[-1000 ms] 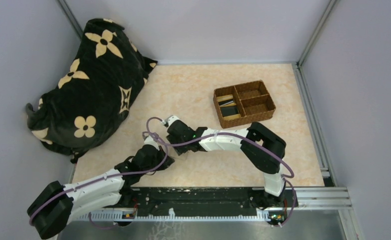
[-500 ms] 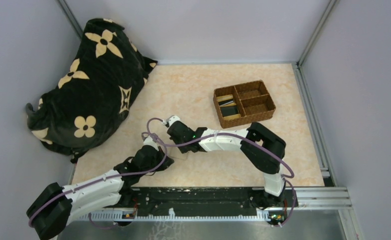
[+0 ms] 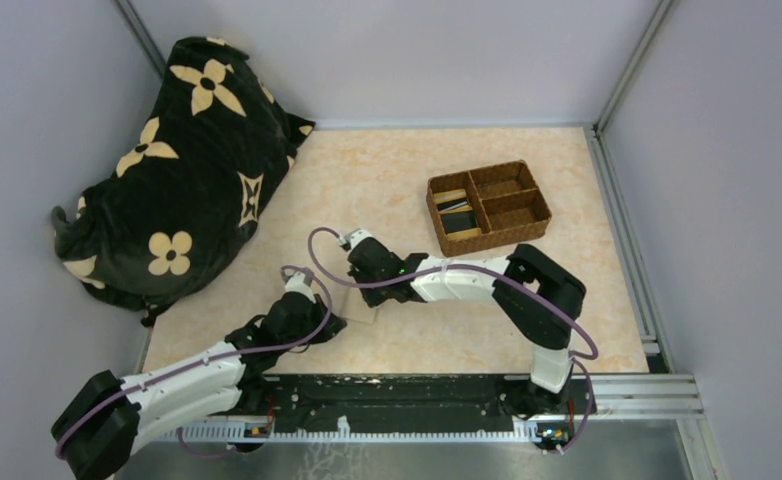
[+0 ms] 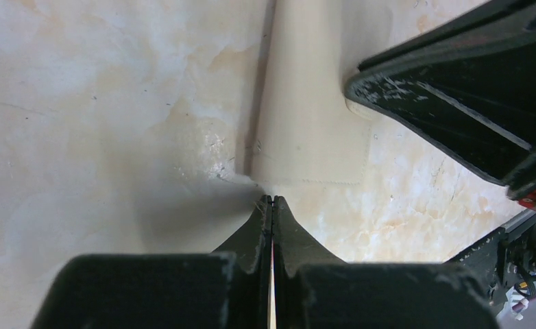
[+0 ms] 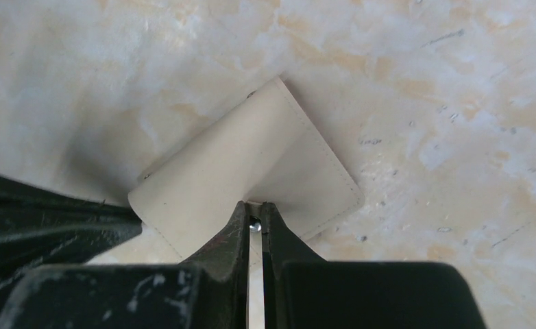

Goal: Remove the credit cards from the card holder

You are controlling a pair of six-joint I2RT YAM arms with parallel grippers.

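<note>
Over the last second the right gripper (image 5: 254, 209) and its elbow have slid a little rightward. The small flat cream-beige folding card holder (image 3: 363, 310) now shows between it and the left gripper (image 4: 272, 200), on the peach marbled table (image 3: 407, 180).

A large black plush cushion with cream flower prints (image 3: 167, 170) fills the far-left corner, well apart. A brown woven compartment tray (image 3: 497, 243) sits beyond the right forearm, with thin dark and pale credit cards (image 3: 455, 212) in its left compartments.

The holder lies folded with its cream face up and stitching along the edge. In the right wrist view its long axis runs from lower left to upper right.

The right fingers are clenched on a raised fold of the holder, with a small metal snap between their tips. The left fingers are pressed together at the holder's corner; whether they catch any of it cannot be told.
</note>
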